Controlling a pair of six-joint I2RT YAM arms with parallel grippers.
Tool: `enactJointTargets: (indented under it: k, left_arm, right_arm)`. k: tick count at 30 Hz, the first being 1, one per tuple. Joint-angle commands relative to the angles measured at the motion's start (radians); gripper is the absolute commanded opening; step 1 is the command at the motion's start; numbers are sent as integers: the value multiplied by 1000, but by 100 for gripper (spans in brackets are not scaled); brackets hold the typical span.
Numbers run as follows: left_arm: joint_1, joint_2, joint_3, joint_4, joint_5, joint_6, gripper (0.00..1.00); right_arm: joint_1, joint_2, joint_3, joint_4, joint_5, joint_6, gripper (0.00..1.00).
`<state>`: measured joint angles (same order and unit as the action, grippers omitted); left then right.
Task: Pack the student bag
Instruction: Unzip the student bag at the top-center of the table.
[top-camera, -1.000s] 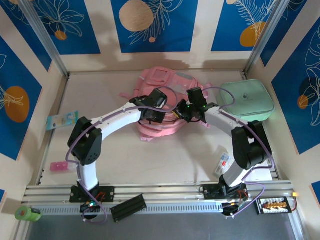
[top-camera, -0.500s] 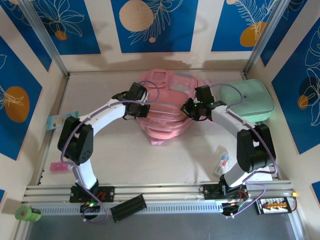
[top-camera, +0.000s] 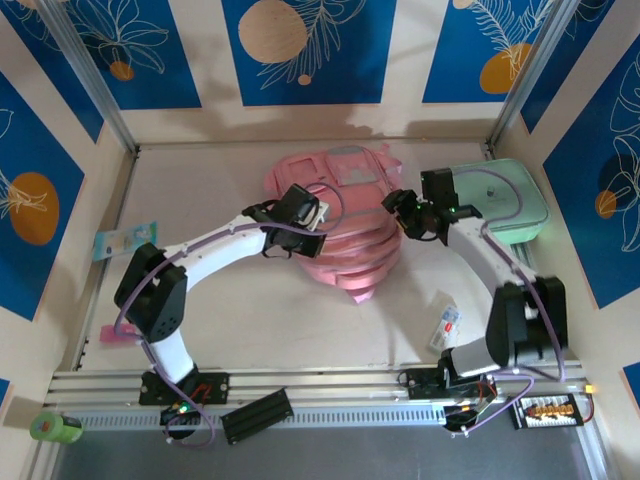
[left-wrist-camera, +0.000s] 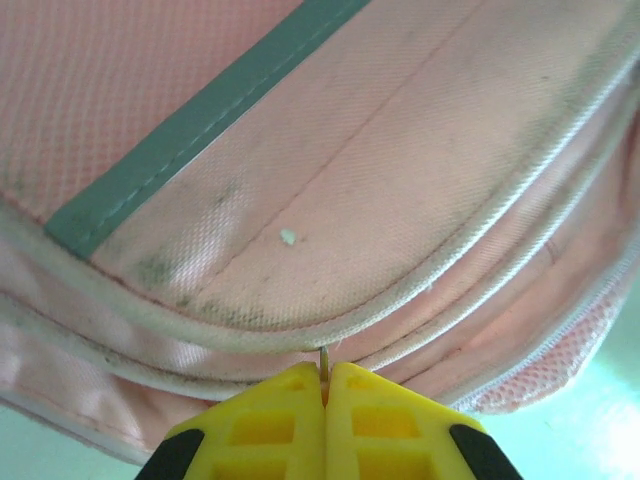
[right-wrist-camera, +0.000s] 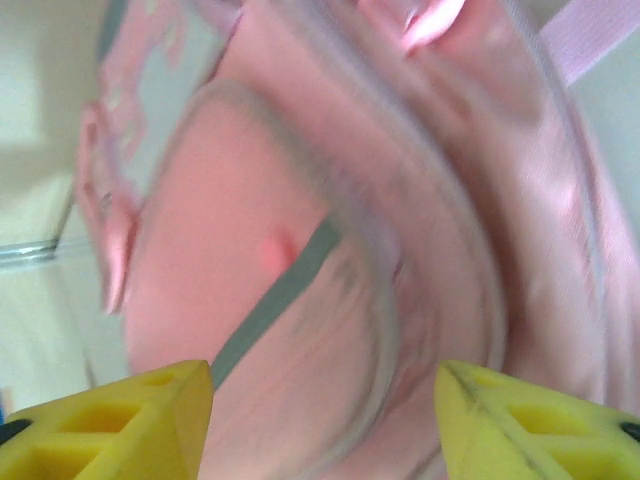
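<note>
Student bag (top-camera: 350, 250) turned slightly on table (top-camera: 250, 320).

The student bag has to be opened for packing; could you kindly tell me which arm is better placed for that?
Left, probably: the left hand is shut on a thin metal tab at a seam of the student bag, likely a zip pull. The right hand is open, holding nothing.

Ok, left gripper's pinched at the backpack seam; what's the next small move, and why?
Probably close the right gripper on the pink backpack to brace it. Its jaws stand open facing the fabric, while the left gripper is shut on a thin tab at the pocket seam.
</note>
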<state>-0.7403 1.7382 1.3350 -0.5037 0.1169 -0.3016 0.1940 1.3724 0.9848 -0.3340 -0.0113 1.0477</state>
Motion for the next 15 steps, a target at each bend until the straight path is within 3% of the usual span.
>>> enactJointTargets:
  k: [1, 6, 15]
  left_arm:
    - [-18, 1, 72, 3, 49, -14, 0]
    - [-31, 8, 93, 14, 71, -17, 0]
    - [-35, 8, 70, 15, 60, -8, 0]
  right_arm:
    - [45, -89, -80, 7, 7, 203, 62]
    - [109, -102, -142, 76, -27, 319, 63]
    - [163, 20, -77, 163, -51, 280, 55]
